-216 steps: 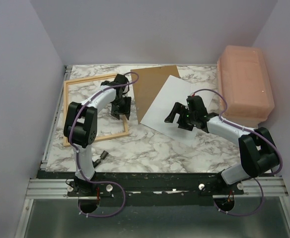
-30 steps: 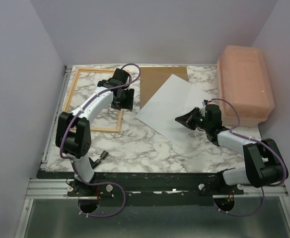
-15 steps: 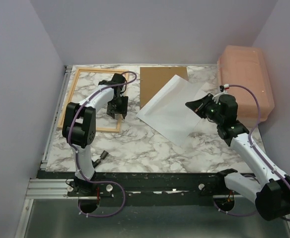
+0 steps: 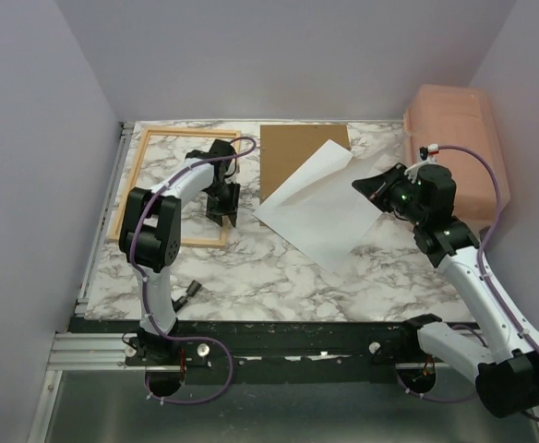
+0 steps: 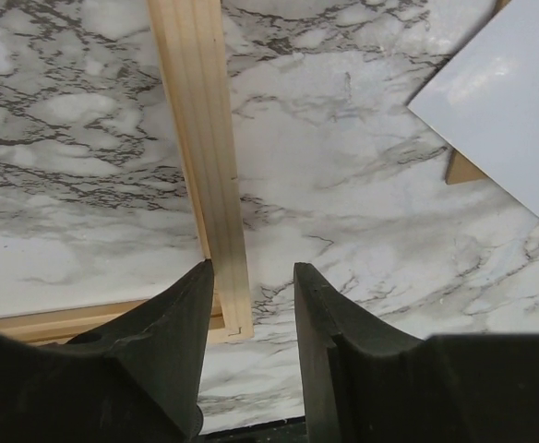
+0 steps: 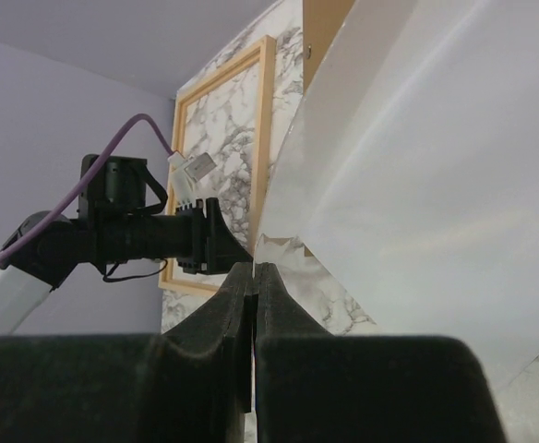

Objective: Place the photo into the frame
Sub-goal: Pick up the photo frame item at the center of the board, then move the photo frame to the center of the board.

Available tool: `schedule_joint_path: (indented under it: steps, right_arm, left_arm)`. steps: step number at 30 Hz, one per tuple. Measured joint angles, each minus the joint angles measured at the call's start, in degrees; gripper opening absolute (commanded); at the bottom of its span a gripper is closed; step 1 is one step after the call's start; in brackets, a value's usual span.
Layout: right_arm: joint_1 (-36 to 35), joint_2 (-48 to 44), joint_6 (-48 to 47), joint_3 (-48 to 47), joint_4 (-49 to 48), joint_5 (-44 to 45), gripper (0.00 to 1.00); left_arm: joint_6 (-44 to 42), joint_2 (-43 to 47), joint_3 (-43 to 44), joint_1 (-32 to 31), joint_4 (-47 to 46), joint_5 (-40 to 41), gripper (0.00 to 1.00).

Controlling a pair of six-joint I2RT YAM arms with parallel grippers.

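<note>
Pinching bowed white paper photo: right gripper; thin rectangular pale-wood frame.

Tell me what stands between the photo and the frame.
The left gripper hangs open over the right rail of the frame, on the side facing the photo, and its arm reaches across the opening. Part of the brown board also intervenes.

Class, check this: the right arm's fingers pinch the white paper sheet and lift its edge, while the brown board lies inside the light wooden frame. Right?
Not quite. The top external view shows the stiff brown board outside the thin light wooden frame, beside it and partly under the white paper sheet. The right arm's fingers do pinch and lift the sheet's edge.
</note>
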State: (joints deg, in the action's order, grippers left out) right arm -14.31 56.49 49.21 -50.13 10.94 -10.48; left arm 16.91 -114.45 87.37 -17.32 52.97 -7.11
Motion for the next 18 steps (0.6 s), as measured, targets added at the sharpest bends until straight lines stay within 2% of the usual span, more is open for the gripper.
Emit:
schedule_joint_path:
  steps: [18]
  right_arm:
    - [0.00,-0.52,-1.11,-2.43,4.07,0.26,0.01]
  left_arm:
    - [2.03,-0.87,-0.09,-2.84,-1.81,-17.44,0.39]
